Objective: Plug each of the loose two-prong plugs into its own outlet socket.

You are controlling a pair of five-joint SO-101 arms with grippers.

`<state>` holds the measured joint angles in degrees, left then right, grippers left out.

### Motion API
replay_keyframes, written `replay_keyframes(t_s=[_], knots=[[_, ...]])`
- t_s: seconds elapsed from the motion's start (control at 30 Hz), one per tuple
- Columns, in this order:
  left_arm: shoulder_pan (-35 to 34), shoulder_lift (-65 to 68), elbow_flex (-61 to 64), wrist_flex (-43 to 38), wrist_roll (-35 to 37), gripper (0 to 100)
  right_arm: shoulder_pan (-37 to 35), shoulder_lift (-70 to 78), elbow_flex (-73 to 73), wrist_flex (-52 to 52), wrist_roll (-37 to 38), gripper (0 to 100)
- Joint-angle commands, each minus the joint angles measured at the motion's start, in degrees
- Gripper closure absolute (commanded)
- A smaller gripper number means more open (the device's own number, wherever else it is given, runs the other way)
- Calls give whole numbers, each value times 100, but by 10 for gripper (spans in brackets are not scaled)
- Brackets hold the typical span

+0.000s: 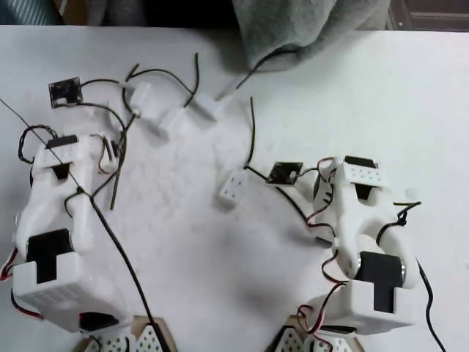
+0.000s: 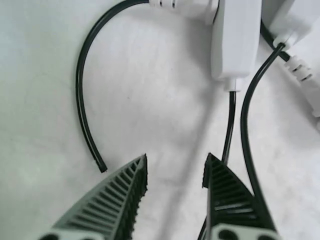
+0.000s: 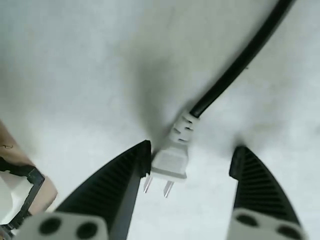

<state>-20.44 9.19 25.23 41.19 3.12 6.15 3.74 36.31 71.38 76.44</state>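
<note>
left fingers [image 2: 120, 200] are spread wide over the white surface [image 1: 183, 257], with a loose black cord end [image 2: 94, 152] just beside them. small white blocks [image 1: 174, 119] with cords lie far in the middle, and a lone block [image 1: 233, 187] lies nearer. right fingers [image 3: 115, 190] are spread too. a white two-prong plug [image 3: 170, 160] lies between them, not pinched, and its black cord [image 3: 240, 65] runs away from it.
</note>
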Motion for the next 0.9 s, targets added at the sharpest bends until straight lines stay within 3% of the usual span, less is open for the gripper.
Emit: replay_keyframes(t_s=[0.0,0.17,0.43,0.6,0.77,0.87], knots=[[84,-171,-26,-79,-35,808,66,84,-18,145,9,761],[84,-171,-26,-79,-35,808,40,75,88,127,9,849],[84,-171,-26,-70,-35,808,40,75,97,-22,-360,858],[84,-171,-26,-70,-35,808,31,75,97,-163,-774,983],[84,-171,-26,-70,-35,808,-180,-145,132,-127,-879,964],[84,-171,-26,-70,-35,808,-418,-374,132,-127,-1477,964]])
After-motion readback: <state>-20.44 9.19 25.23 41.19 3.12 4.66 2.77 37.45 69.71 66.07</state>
